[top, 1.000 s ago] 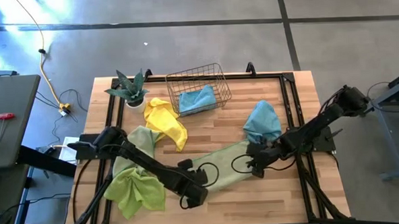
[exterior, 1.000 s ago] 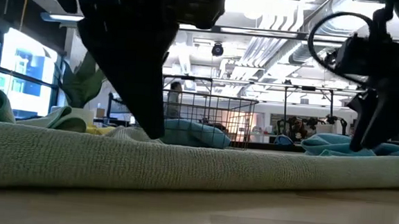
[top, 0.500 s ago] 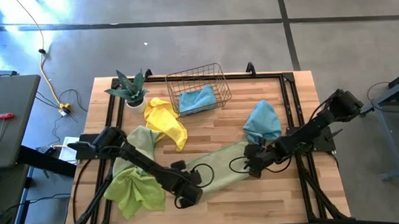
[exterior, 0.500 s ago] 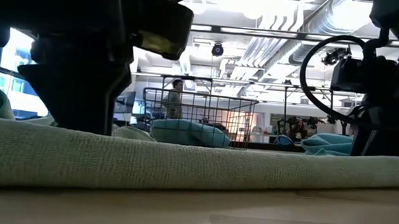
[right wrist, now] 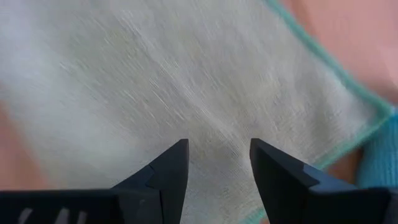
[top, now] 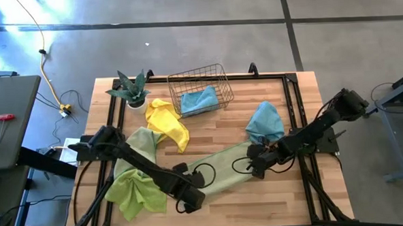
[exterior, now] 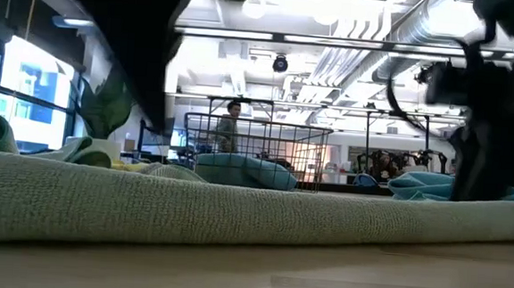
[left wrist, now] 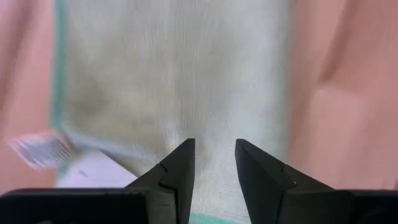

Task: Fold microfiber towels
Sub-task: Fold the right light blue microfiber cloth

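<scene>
A pale sage towel (top: 221, 170) with a teal hem lies spread flat on the wooden table, running from the near middle toward the far right. It fills the front of the low view (exterior: 235, 214). My left gripper (top: 189, 197) is open above the towel's near left end (left wrist: 186, 74). My right gripper (top: 255, 164) is open low over its far right end (right wrist: 155, 81). A yellow towel (top: 169, 122), a light blue towel (top: 264, 122), a lime green towel (top: 137, 192) and another sage towel (top: 145, 139) lie loose on the table. My right gripper stands with its open fingers pointing down over the sage towel near its far right corner (right wrist: 348, 118). I cannot tell whether the fingertips touch the cloth. My left gripper touches nothing.
A wire basket (top: 217, 77) with a blue towel (top: 201, 99) in it stands at the far middle. A potted plant (top: 129, 92) stands at the far left. A white label (left wrist: 40, 149) shows at the towel's hem. Bare wood lies along the near right.
My left gripper has gone a little toward the table's left edge along the towel's near end and has then risen above it. The sage towel has stayed flat where it was.
</scene>
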You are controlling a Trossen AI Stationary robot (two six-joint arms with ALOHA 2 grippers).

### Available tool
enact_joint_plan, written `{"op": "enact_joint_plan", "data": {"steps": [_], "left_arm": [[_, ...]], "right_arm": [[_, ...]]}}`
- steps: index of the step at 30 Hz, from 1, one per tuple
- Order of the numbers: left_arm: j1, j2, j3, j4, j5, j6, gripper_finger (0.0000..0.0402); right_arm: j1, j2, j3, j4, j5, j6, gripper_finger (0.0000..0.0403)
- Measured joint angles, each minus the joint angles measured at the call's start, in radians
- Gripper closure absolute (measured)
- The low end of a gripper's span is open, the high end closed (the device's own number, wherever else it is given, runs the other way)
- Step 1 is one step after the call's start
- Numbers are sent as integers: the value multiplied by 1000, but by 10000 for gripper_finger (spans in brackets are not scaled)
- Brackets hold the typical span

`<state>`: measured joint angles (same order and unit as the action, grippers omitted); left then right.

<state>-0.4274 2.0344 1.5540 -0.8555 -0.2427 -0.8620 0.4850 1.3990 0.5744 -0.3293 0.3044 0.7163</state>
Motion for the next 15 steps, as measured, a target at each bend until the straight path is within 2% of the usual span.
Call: {"op": "enact_joint_plan", "data": {"steps": [3, 6, 15], "left_arm": [[0, -6, 11, -12, -82, 25, 296], [4, -2, -1, -38, -86, 26, 296], [8, 4, -102, 39, 56, 142, 296]], "right_arm": [[-1, -39, 47, -124, -21, 114, 238], [17, -73, 78, -236, -76, 247, 238], [212, -128, 94, -242, -76, 824, 238]]}}
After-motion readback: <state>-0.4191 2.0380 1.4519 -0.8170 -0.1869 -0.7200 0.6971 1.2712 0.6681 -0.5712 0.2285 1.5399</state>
